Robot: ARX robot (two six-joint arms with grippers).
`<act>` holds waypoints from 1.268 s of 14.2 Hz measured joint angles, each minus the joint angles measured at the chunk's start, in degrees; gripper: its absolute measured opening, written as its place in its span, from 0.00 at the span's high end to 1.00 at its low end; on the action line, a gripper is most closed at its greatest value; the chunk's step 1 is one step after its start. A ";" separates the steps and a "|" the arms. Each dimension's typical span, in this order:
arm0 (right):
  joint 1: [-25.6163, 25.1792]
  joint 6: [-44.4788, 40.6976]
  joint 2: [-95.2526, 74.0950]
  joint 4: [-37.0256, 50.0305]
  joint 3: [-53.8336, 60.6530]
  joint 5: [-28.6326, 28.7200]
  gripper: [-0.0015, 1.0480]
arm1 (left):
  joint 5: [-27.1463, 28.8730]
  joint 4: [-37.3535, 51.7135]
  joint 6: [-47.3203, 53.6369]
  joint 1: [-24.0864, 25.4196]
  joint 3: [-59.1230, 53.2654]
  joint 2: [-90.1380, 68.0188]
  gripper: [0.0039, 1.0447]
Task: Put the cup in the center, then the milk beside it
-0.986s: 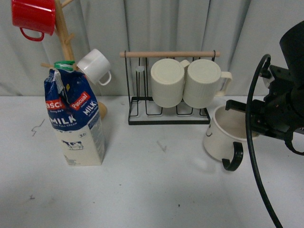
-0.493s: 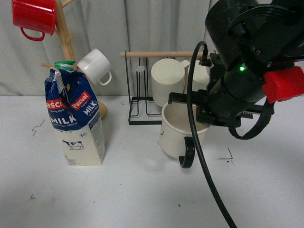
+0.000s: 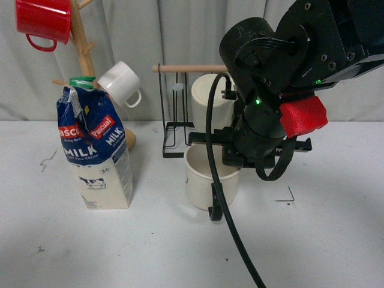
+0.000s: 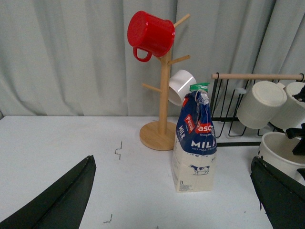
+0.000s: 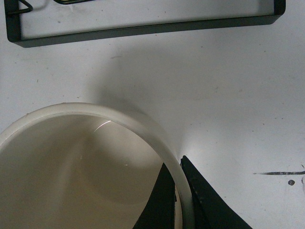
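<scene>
On my front feed the right gripper (image 3: 231, 157) is clamped on the rim of the cup (image 3: 203, 180) at mid-frame, and the right wrist feed confirms it: one finger (image 5: 159, 200) inside the wall, the other outside, with the cream rim pinched between them at the lower middle of that picture. The cup's black handle (image 3: 215, 207) points toward the bottom edge of the front frame. I cannot tell whether its base is touching the table (image 3: 150, 252). To the right of the cup, well apart from it, a small black corner mark (image 3: 289, 196) shows on the white top. The milk (image 3: 93, 150) stands upright at the left of the frame, clear of the cup, and nothing is holding it. Behind it are the wooden mug tree (image 3: 81, 36) with a red mug (image 3: 42, 21) and a small white cup (image 3: 120, 84). A wire rack (image 3: 174, 144) sits behind the cup, with a ribbed mug (image 3: 210, 105) hanging on it. The left gripper (image 4: 172, 159) is spread wide and holding nothing — its fingers sit in the two lower corners of the left wrist feed, with the carton between them further off.
</scene>
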State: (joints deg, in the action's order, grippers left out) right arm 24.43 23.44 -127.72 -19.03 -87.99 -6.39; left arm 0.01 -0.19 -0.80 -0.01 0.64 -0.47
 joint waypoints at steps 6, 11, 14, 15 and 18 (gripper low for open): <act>-0.09 -1.03 -0.83 -0.13 -0.79 -0.15 0.97 | 0.00 0.00 0.00 0.00 0.00 0.00 0.06; -0.48 -1.73 -0.81 -0.22 -1.81 1.73 0.52 | 0.00 0.00 0.00 0.00 0.00 0.00 0.06; -1.01 -1.53 8.13 11.56 5.11 9.90 0.06 | 0.00 0.00 0.00 0.00 0.00 0.00 0.06; -1.38 -1.33 12.35 16.22 8.41 11.52 0.07 | 0.00 -0.02 0.00 0.00 0.00 0.00 0.06; -2.03 -2.49 25.86 39.71 23.69 8.35 0.12 | 0.02 0.00 0.00 0.00 0.00 0.00 0.06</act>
State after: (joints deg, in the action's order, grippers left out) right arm 22.39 20.95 -101.86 20.69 -64.29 1.96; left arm 0.03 -0.19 -0.80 -0.01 0.64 -0.47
